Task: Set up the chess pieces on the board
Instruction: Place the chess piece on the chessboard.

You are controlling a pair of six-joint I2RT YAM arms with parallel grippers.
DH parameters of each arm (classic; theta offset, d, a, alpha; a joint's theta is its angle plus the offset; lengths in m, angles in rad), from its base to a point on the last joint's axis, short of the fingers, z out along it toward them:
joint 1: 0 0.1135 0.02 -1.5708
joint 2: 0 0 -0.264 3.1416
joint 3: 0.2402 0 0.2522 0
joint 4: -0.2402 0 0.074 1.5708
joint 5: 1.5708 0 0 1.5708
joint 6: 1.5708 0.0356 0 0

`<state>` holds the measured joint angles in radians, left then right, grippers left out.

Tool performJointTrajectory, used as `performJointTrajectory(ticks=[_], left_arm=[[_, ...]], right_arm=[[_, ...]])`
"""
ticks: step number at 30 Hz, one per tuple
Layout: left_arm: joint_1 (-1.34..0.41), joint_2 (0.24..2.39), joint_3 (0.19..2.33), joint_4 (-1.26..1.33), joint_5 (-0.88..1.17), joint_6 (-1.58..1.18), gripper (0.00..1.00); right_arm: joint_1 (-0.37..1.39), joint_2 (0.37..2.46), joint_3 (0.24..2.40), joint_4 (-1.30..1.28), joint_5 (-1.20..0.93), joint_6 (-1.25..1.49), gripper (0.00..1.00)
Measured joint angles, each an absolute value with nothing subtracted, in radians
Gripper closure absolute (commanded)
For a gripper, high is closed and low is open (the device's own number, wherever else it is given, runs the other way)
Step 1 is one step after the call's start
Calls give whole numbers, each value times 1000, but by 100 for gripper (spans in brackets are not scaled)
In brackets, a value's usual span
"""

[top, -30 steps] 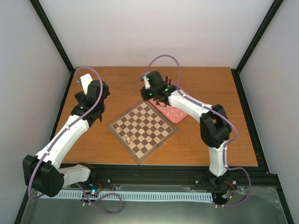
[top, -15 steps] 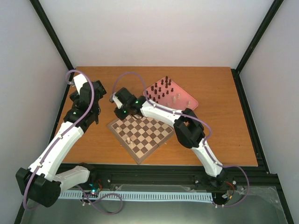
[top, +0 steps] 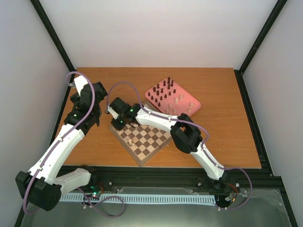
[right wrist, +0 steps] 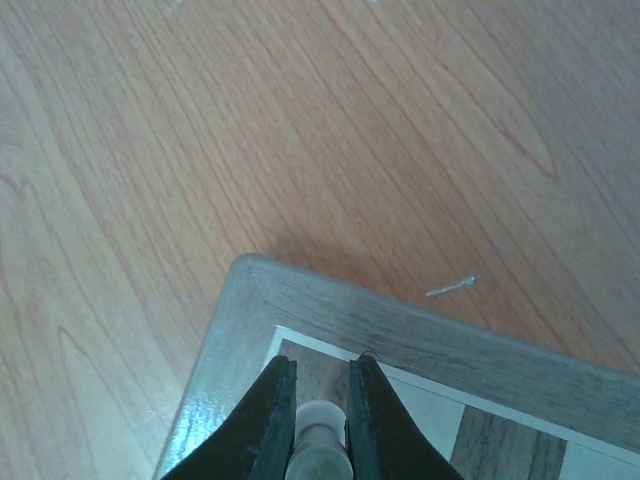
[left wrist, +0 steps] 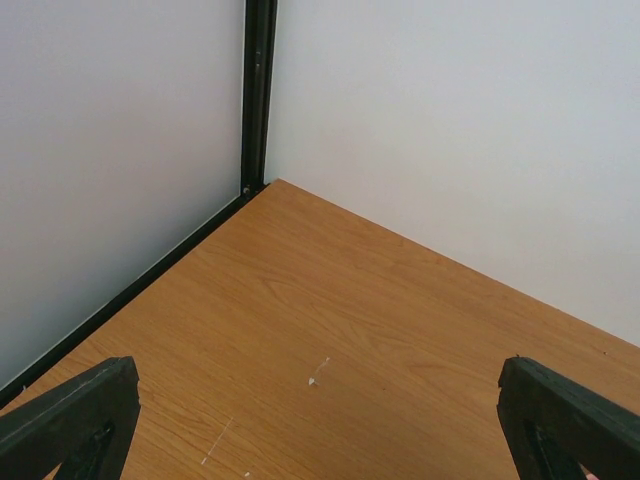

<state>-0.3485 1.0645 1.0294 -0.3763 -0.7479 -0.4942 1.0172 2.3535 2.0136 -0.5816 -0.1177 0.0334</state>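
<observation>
The checkered board (top: 150, 142) lies in the middle of the table, partly under my right arm. My right gripper (top: 115, 126) hangs over its left corner. In the right wrist view the right gripper (right wrist: 320, 365) is shut on a cream chess piece (right wrist: 320, 440), low over the dark corner square of the board (right wrist: 240, 310). Another cream piece (top: 130, 141) stands on the board near its left edge. Dark and cream pieces stand on the pink tray (top: 191, 105). My left gripper (top: 84, 94) is open and empty (left wrist: 315, 375) over bare table at the far left.
The pink tray sits behind the board at the right. Black frame posts (left wrist: 258, 95) and white walls (left wrist: 480, 130) close off the table's far left corner. A small white scratch (right wrist: 452, 288) marks the wood just beyond the board's corner.
My right arm has swung left from the pink tray to the board's left corner, with the cream piece in its fingers. My left arm has barely moved.
</observation>
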Motion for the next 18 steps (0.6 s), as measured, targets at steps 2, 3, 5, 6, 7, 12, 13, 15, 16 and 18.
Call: performJointTrajectory(ticks=[2, 3, 5, 6, 7, 12, 13, 15, 16, 18], left_arm=[[-348, 1064, 1029, -376, -748, -494, 0], [-348, 1064, 1029, -376, -748, -494, 0], [-348, 1064, 1029, -376, -748, -494, 0], [-348, 1064, 1029, -376, -748, -494, 0], [-348, 1064, 1029, -376, -748, -494, 0], [-348, 1064, 1029, -376, -748, -494, 0], [-348, 1064, 1029, -376, -748, -494, 0], [-348, 1064, 1029, -376, -748, -494, 0], [-348, 1064, 1029, -376, -748, -494, 0], [-348, 1065, 1029, -376, -748, -494, 0]], right_arm=[[1017, 2362, 2014, -588, -112, 33, 97], [1017, 2366, 2014, -590, -110, 33, 97], [1017, 2374, 2014, -591, -109, 33, 97], [1017, 2375, 2014, -591, -110, 33, 97], [1017, 2379, 2016, -593, -110, 33, 97], [1017, 2403, 2045, -595, -110, 33, 97], [1017, 2407, 2048, -596, -112, 32, 97], [1017, 2408, 2053, -598, -113, 31, 97], [1017, 2408, 2056, -601, -113, 30, 97], [1017, 2409, 2060, -604, -113, 29, 97]])
